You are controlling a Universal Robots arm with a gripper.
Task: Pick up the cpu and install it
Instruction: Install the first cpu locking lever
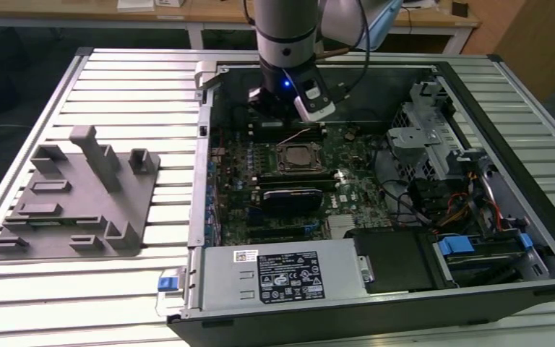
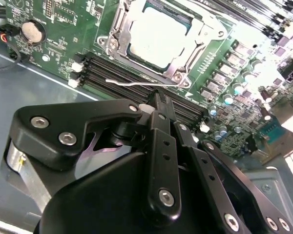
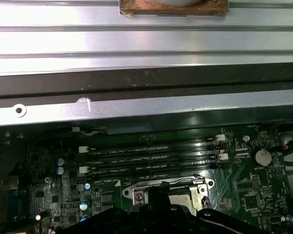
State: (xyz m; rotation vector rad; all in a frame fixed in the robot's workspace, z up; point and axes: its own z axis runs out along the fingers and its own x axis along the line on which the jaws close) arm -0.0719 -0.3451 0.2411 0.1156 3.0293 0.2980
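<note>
The cpu point(image 1: 298, 154), a shiny silver square, lies in the socket frame point(image 1: 275, 163) on the green motherboard point(image 1: 355, 191) inside the open computer case. In the second wrist view the cpu point(image 2: 158, 39) sits flat inside the metal socket frame point(image 2: 118, 36), with a thin wire lever point(image 2: 132, 83) along the frame's edge. My gripper point(image 2: 158, 100) hangs just beyond the socket, over the black memory slots point(image 2: 117, 73), with its black fingers pressed together and nothing between them. In the exterior view the gripper point(image 1: 277, 119) is at the far side of the board, above the socket.
The case point(image 1: 470, 94) lies open on a slatted metal table point(image 1: 113, 79). A grey plastic fixture point(image 1: 75, 195) with upright blocks stands at the exterior view's left. The power supply point(image 1: 277, 275), a drive cage point(image 1: 422, 137) and cables point(image 1: 441, 210) fill the rest of the case.
</note>
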